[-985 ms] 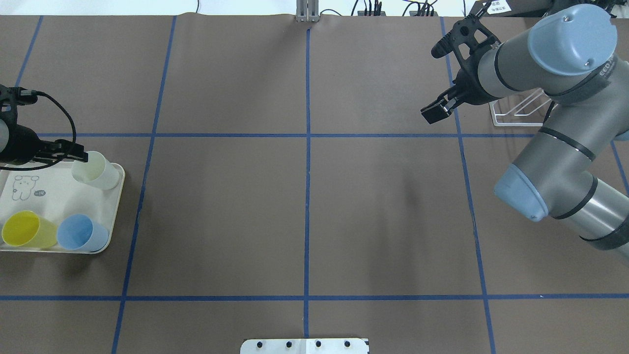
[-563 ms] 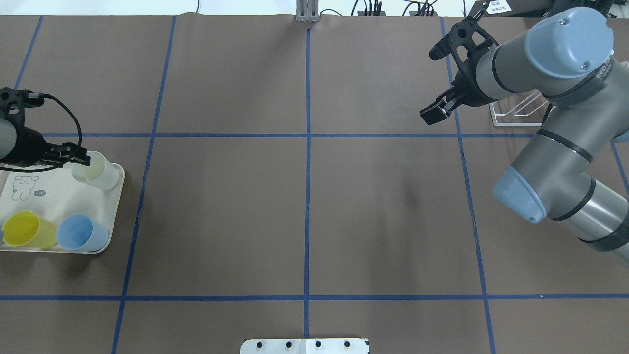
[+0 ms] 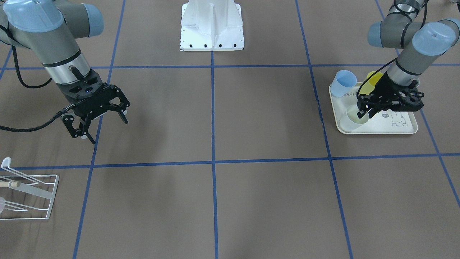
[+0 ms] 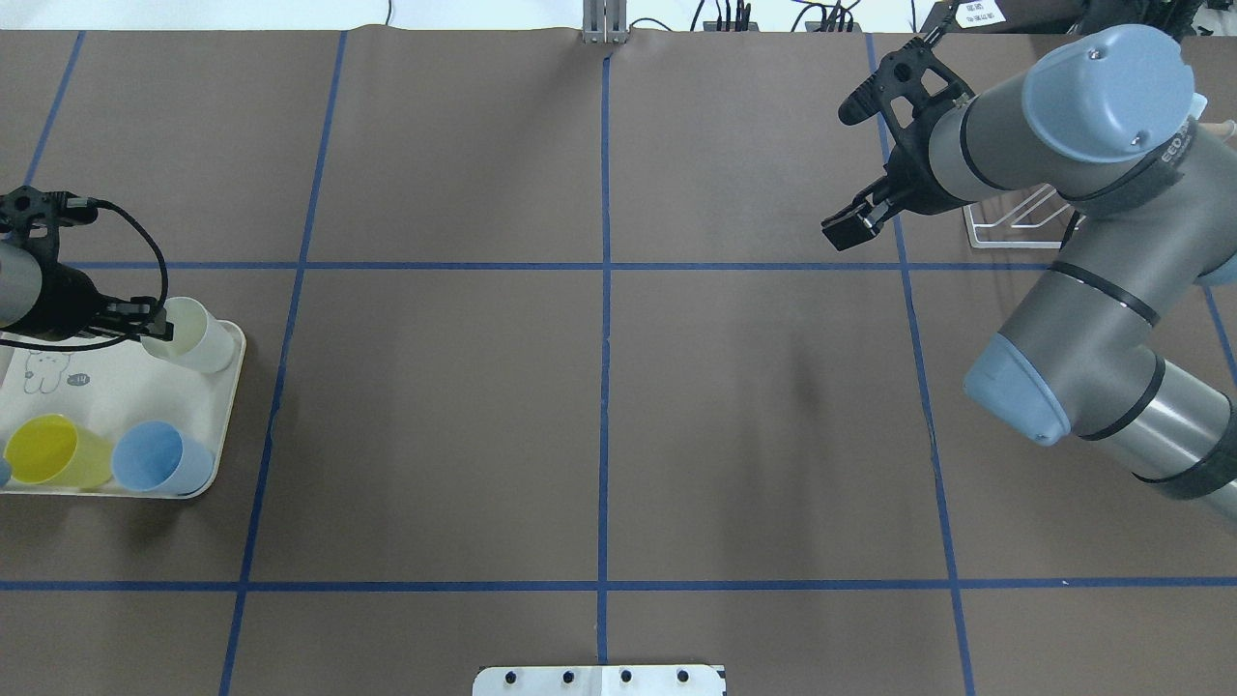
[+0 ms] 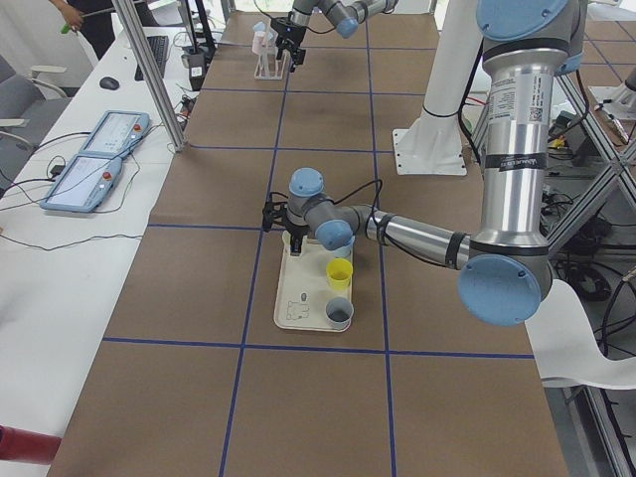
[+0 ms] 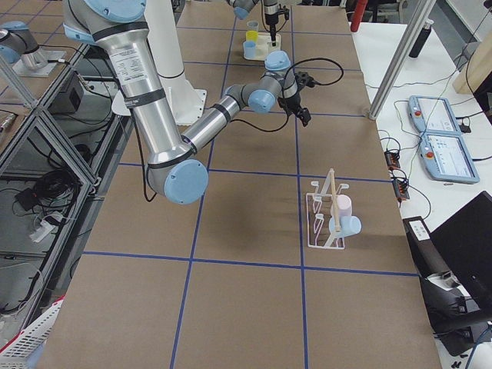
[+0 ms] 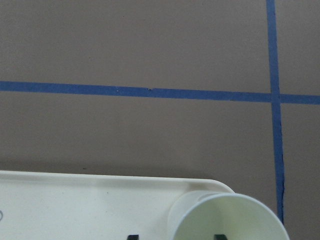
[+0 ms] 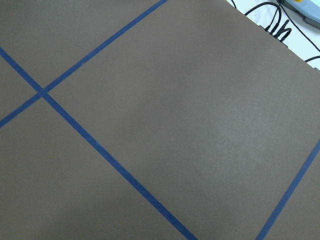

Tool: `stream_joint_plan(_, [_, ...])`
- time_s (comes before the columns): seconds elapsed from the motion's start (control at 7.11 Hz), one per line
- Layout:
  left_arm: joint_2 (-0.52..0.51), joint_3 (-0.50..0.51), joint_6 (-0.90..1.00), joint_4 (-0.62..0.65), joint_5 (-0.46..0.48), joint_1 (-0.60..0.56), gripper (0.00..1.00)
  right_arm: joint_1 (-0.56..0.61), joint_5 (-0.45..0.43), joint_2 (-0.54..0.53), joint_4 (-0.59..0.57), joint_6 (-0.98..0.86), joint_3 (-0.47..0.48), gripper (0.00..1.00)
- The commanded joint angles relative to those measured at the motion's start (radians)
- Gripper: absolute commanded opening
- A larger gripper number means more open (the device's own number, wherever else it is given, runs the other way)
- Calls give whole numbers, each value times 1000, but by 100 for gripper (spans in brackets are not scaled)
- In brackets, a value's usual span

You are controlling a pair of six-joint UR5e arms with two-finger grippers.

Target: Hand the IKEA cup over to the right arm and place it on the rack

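A pale cream-green cup [image 4: 198, 333] stands upright at the far right corner of the cream tray [image 4: 97, 387]; it also shows in the front view [image 3: 354, 122] and the left wrist view [image 7: 230, 220]. My left gripper [image 4: 157, 325] is open at the cup's rim, one finger inside the cup and one outside its wall; it also shows in the front view [image 3: 363, 112]. My right gripper [image 4: 848, 169] is open and empty above the table, left of the white wire rack [image 4: 1015, 217]. The rack also shows in the front view [image 3: 28, 194].
A yellow cup [image 4: 48, 452] and a blue cup [image 4: 159, 456] stand at the tray's near edge. The rack [image 6: 330, 219] holds a pink cup and a blue cup. The white robot base [image 3: 212, 25] sits at the table's middle edge.
My left gripper has shifted a little toward the near side and come down over the pale cup's rim. My right gripper has drifted slightly left and stays open.
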Motion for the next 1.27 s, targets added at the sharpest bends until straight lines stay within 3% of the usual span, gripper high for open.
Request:
stream_joint_plan(0.0, [2, -8, 4, 2, 0, 1, 0, -9, -2, 0, 6, -5, -6, 100])
stream_joint_plan(0.56, [-18, -64, 1, 14, -118, -129, 0, -48, -52, 17, 15, -15, -9, 100])
stream_joint_plan(0.7, [-75, -75, -7, 52, -121, -133, 0, -65, -63, 34, 21, -12, -15, 100])
stream_joint_plan(0.84, [-137, -74, -102, 64, -123, -133, 0, -82, -65, 40, 79, -11, -29, 100])
stream_joint_plan(1.13, [-298, -67, -403, 52, -211, -130, 0, -94, -69, 66, 388, 0, -151, 100])
